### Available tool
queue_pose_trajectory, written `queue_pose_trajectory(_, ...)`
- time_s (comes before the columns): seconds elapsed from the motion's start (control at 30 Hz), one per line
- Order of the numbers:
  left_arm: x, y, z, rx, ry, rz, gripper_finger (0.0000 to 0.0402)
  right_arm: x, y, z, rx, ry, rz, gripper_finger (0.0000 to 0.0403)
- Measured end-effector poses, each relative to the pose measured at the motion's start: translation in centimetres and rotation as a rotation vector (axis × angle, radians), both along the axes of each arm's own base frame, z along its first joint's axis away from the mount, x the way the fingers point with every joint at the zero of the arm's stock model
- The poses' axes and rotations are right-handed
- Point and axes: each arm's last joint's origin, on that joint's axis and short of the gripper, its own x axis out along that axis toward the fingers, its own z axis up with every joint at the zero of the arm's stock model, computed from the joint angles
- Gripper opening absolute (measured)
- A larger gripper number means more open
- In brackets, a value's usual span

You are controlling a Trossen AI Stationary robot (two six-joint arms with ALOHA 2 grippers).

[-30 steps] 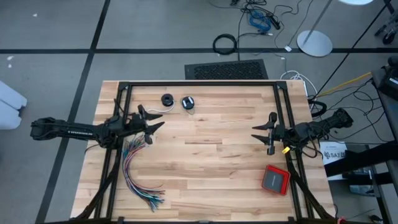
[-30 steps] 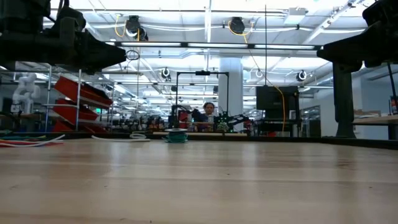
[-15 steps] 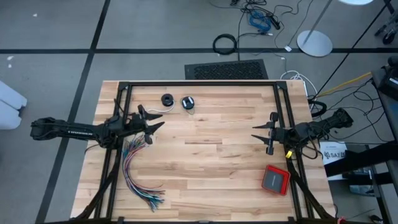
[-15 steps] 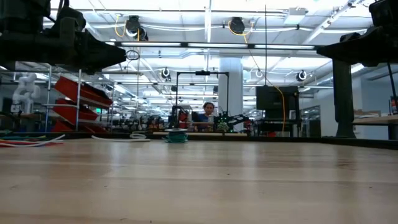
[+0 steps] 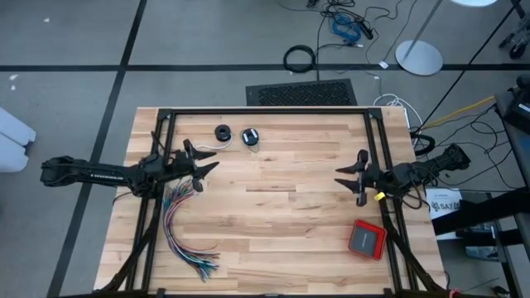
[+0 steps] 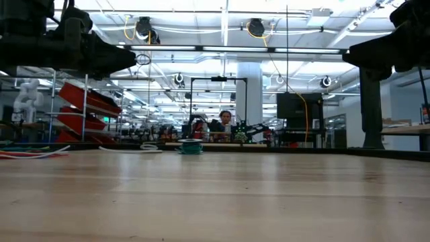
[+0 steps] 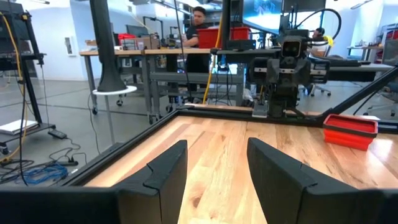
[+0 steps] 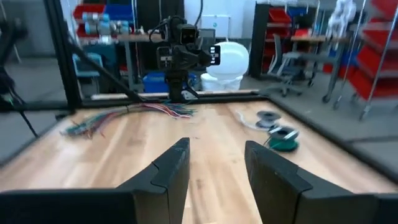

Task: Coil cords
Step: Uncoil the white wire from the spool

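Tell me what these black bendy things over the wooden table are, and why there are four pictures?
They are two robot arms. Each ends in a two-finger claw: the left gripper and the right gripper. Both are open and hold nothing.

One picture looks down from above, one looks level across the pale wooden table, and two come from cameras on the arms' wrists, so each sees its own dark fingers and the other arm across the table.

On the table lie a small coiled teal-green cord, a small black spool of white cord, a fanned bundle of many-coloured wires and a flat red box.
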Motion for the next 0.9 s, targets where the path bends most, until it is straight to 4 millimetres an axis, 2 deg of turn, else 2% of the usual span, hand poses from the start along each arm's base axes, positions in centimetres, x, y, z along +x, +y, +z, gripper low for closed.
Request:
queue_pose_trajectory(0.1, 0.0, 0.0, 0.0, 0.0, -0.001, 0.0, 0.0176, 0.0, 0.1, -0.1, 0.079, 0.004, 0.022, 0.0141)
queue_pose_trajectory(0.27, 0.0, 0.0, 0.0, 0.0, -0.001, 0.0, 0.0176, 0.2, 0.5, -0.4, 0.111, 0.035, 0.125, 0.0141)
queue_pose_trajectory(0.5, 0.0, 0.0, 0.0, -0.074, -0.022, -0.007, 0.0176, 0.7, 0.6, -0.7, 0.125, 0.071, 0.124, 0.0141)
queue_pose_trajectory(0.73, 0.0, 0.0, 0.0, -0.076, -0.024, -0.008, 0.0176, 1.1, 0.7, 0.0, 0.123, 0.013, 0.099, 0.0141)
queue_pose_trajectory(0.9, 0.0, 0.0, 0.0, -0.078, -0.023, -0.008, 0.0176, 1.3, 0.8, -0.2, 0.114, 0.041, 0.101, 0.0141)
